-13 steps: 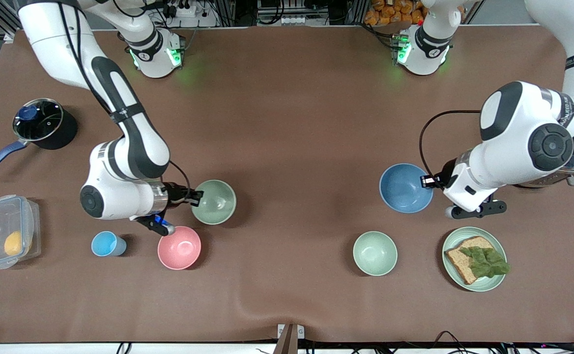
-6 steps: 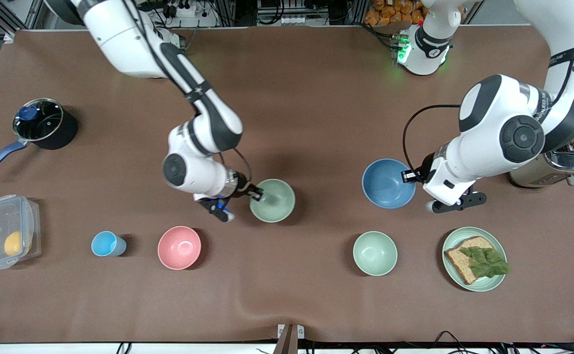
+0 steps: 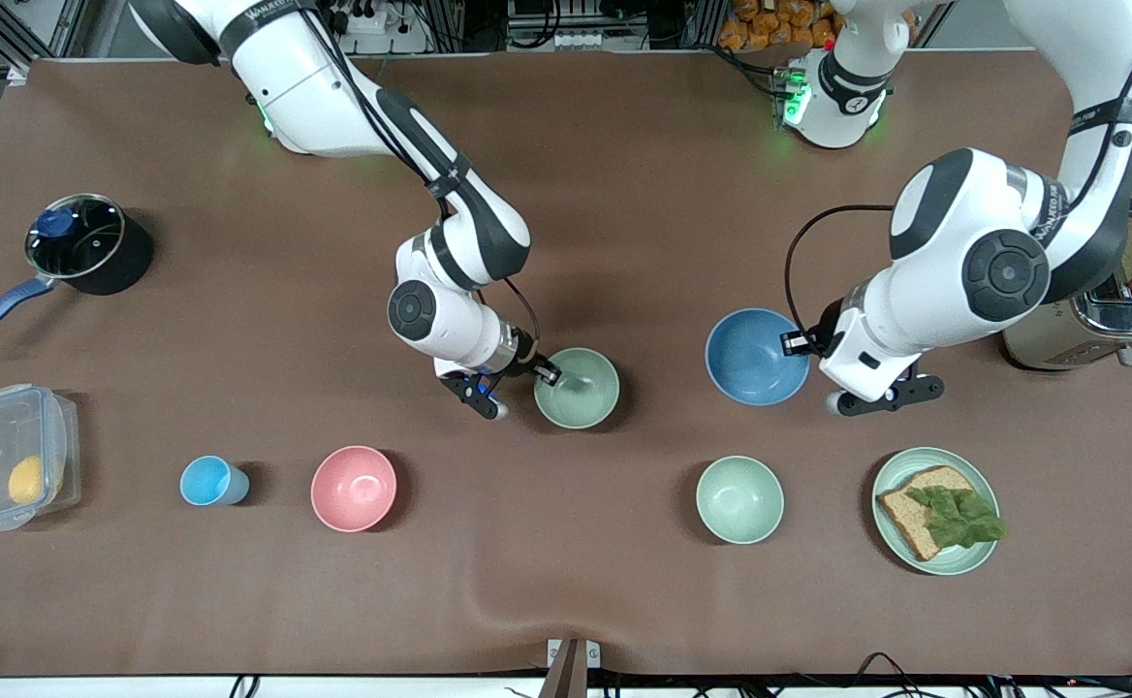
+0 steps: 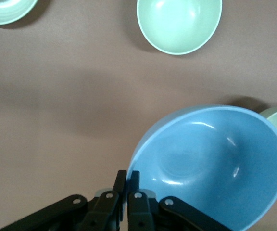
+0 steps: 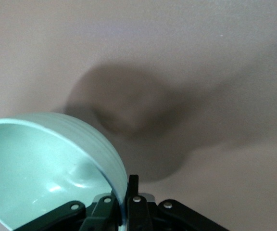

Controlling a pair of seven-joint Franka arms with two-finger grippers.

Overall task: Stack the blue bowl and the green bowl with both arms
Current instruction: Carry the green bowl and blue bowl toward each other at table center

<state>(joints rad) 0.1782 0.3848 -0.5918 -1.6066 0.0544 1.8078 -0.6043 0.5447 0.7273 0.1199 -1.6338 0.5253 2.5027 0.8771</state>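
Green bowl (image 3: 577, 388): centre of the front frame, lifted over bare table (image 3: 566, 213), rim pinched by the right gripper (image 3: 545, 372), jaws clenched on it.

Blue bowl (image 3: 756, 356): right of centre, also held up, rim clamped in the left gripper (image 3: 795, 342).

Paler green bowl (image 3: 739, 499): lower right, on the table, just below the blue bowl.

Plate with bread (image 3: 936, 511): lower right, beside it.

Pink bowl (image 3: 354, 488): lower left.

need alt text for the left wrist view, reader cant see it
The left gripper is shut on the rim of the blue bowl, held above the brown table. A paler green bowl sits on the table.
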